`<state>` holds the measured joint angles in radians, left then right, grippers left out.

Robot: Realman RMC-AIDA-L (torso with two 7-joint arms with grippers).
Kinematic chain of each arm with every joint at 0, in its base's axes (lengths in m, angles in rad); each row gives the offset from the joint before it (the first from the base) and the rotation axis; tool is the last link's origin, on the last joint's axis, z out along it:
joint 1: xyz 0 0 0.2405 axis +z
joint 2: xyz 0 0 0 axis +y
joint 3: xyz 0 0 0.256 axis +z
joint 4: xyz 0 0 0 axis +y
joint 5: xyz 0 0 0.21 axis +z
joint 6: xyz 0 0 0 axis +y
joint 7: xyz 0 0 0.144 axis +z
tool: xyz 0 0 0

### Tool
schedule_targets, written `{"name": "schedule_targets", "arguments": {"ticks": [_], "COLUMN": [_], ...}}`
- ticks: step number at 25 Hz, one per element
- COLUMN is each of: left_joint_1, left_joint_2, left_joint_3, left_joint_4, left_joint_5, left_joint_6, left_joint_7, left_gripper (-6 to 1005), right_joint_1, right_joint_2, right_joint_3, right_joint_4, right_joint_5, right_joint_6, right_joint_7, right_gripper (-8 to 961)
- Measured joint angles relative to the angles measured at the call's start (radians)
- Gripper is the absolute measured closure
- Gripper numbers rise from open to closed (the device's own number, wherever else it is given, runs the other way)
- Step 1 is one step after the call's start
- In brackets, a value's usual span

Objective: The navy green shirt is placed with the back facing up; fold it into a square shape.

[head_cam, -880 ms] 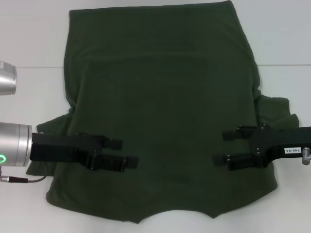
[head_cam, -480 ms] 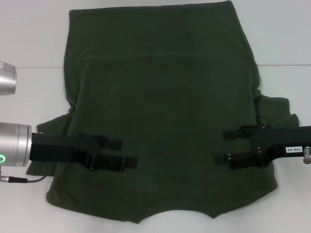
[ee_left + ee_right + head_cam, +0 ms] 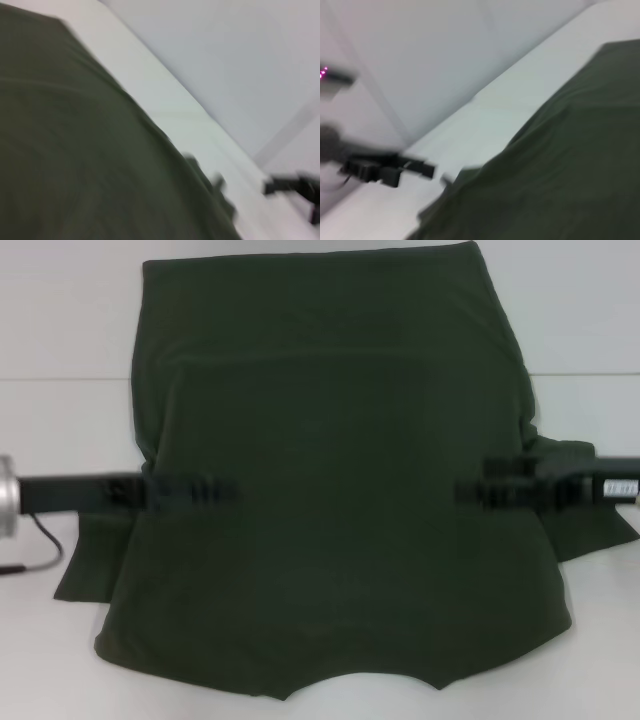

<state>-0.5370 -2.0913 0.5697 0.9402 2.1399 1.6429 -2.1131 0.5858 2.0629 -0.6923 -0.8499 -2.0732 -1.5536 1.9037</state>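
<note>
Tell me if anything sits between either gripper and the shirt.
Nothing visible does. The left gripper and right gripper sit directly over the navy green shirt, which is the only thing lying on the white table.

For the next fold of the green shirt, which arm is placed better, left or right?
Neither clearly. The left claw and right claw sit level over opposite sides of the navy green shirt, so probably both should work together.
</note>
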Motion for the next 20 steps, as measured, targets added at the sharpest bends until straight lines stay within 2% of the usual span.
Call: {"name": "schedule_targets", "arguments": {"ticks": [4, 7, 12, 20], "left_joint_1": [0.013, 0.029, 0.050, 0.063], "left_joint_2": [0.031, 0.036, 0.032, 0.022], "left_joint_3": [-0.100, -0.143, -0.169, -0.162], "left_joint_4": [-0.008, -0.011, -0.057, -0.135], "left_joint_5": [0.019, 0.060, 0.113, 0.117], "left_joint_6": [-0.069, -0.129, -0.244, -0.385], "left_joint_7": [-0.237, -0.301, -0.306, -0.213], "left_gripper": [91, 91, 92, 92], "right_joint_1": [0.020, 0.028, 0.043, 0.055], "right_joint_2": [-0.023, -0.032, -0.039, -0.042], "right_joint_3": [0.031, 0.041, 0.044, 0.045], "right_joint_4": [0.009, 0.019, 0.054, 0.076], "right_joint_5": [0.023, 0.044, 0.065, 0.068], "right_joint_6": [0.076, 0.106, 0.119, 0.133], "right_joint_7": [0.203, 0.246, 0.242, 0.238], "right_gripper": [9, 8, 8, 8]}}
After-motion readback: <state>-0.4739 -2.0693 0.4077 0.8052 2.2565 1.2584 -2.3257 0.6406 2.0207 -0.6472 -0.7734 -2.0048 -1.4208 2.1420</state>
